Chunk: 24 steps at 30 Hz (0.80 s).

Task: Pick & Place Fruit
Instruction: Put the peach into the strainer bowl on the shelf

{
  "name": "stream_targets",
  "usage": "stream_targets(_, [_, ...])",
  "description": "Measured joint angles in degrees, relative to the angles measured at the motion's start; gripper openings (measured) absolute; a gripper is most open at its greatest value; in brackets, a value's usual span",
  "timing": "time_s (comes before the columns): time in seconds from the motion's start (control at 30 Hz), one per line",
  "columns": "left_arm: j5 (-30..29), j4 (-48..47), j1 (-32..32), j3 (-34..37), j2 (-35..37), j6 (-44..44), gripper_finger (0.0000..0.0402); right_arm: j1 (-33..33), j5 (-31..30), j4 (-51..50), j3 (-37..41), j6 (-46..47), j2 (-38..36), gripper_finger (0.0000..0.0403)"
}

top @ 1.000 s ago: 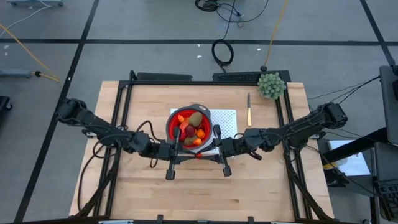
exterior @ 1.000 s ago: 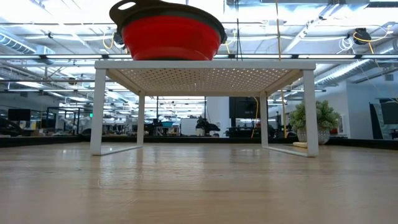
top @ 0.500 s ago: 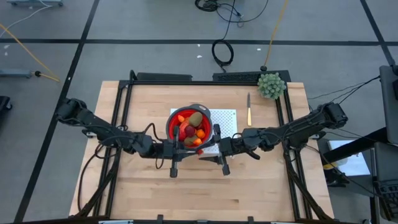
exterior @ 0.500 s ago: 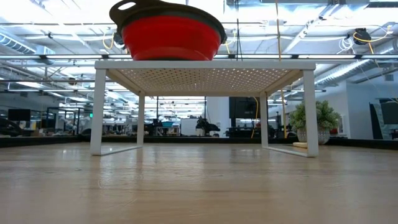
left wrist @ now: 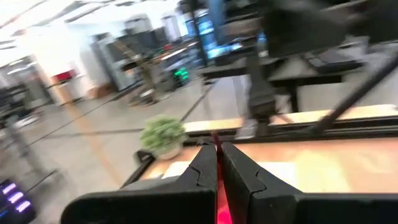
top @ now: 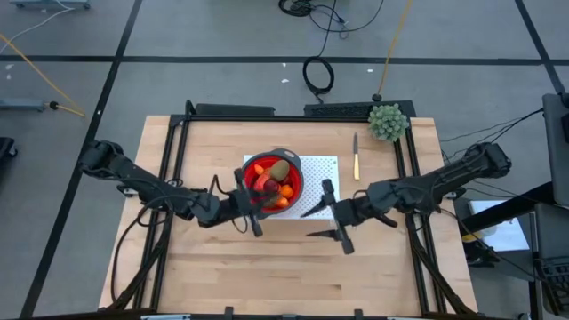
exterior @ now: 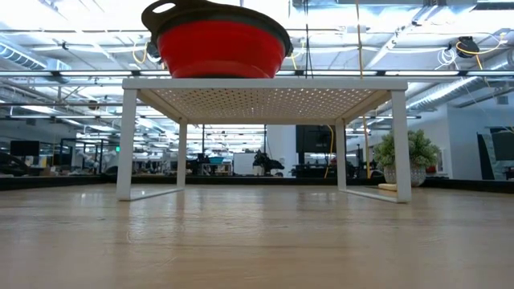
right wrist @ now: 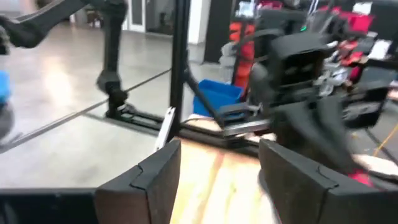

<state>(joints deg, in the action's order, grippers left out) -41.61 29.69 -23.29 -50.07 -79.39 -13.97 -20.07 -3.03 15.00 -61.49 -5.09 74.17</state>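
A red bowl (top: 298,174) (exterior: 217,48) holding several pieces of fruit (top: 279,171) stands on a white perforated shelf (top: 322,167) (exterior: 265,83). My left gripper (top: 260,199) (left wrist: 217,155) is at the bowl's near left rim. It is shut, with a thin red piece between its fingers. My right gripper (top: 307,224) (right wrist: 217,180) hangs open and empty over the shelf's near right corner, pointing toward the left gripper. The low view shows neither gripper. My left gripper pinches a thin red piece (left wrist: 215,138) between its two fingers, and the piece's tip pokes out just past the fingertips. The fingers lie about level and slant toward the table's far right. What the piece is, and whether it touches the bowl, I cannot tell.
A green bushy ball (top: 388,122) (left wrist: 161,134) sits at the table's far right corner. A slim knife (top: 355,156) lies on the table just right of the shelf. Bare wood stretches along the near half of the table (top: 284,276).
My right gripper has opened and drawn back toward the table's right edge. My left gripper has swung its fingers toward the far right, over the bowl's near rim. The red bit that showed between the two grippers at the shelf's near edge has gone with it.
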Motion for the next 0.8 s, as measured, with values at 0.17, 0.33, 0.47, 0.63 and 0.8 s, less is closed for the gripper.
stream_targets(0.17, [-7.9, -3.7, 0.4, 0.0, 1.7, 3.4, 0.0001, -2.5, -5.3, -9.5, 0.0, 1.0, -3.3, 0.0175])
stream_targets(0.33, [-12.9, -8.7, 0.5, 0.0, 4.5, 7.3, 0.0001, -5.2, -7.4, -14.5, 0.0, 1.0, -4.6, 0.0112])
stream_targets(0.47, [-14.1, -14.0, 0.6, 0.0, 6.6, 13.2, 0.0001, -6.9, -7.4, -16.3, 0.0, 0.7, -4.7, 0.0056])
stream_targets(0.63, [-13.8, -21.9, 0.6, 0.0, 8.3, 21.3, 0.0001, -8.3, -7.4, -19.3, 0.0, -1.6, -4.8, 0.0005])
stream_targets(0.8, [-12.0, -27.0, 0.5, 0.0, 8.3, 26.8, 0.0001, -8.6, -7.4, -22.3, 0.0, -1.1, -7.6, 0.0003])
